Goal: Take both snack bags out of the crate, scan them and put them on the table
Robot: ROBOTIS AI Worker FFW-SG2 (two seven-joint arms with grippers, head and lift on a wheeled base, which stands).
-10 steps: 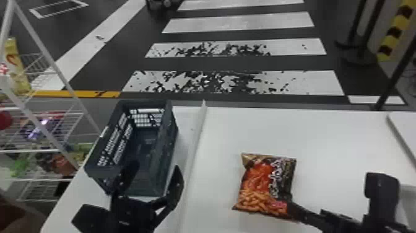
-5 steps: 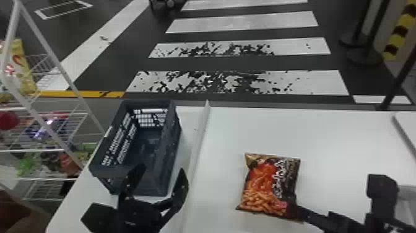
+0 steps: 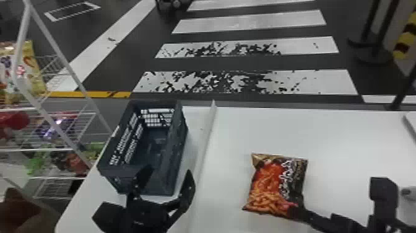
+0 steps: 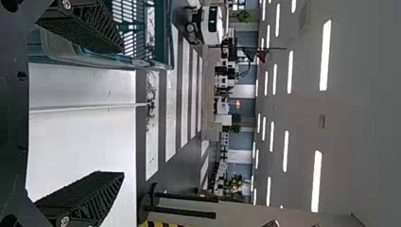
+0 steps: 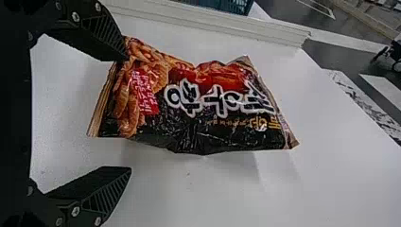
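Observation:
In the head view, a red and black snack bag lies on the white table. My right gripper is low at its near right corner. In the right wrist view this gripper is open, one finger overlapping a corner of the bag, the other apart over bare table. My left gripper stands open at the near end of the dark crate, whose inner floor is partly visible. The left wrist view shows this gripper with nothing between its fingers, the crate beside one finger.
A raised white strip runs along the table between crate and bag. Wire shelves with packaged snacks stand left of the table. A dark object rises at the lower right, and a pale panel edge is at the table's far right.
The head view has swung slightly, putting the crate, bag and left gripper farther right in it. The right gripper's finger reaches a little farther up the bag's near right corner. The bag stays on the table.

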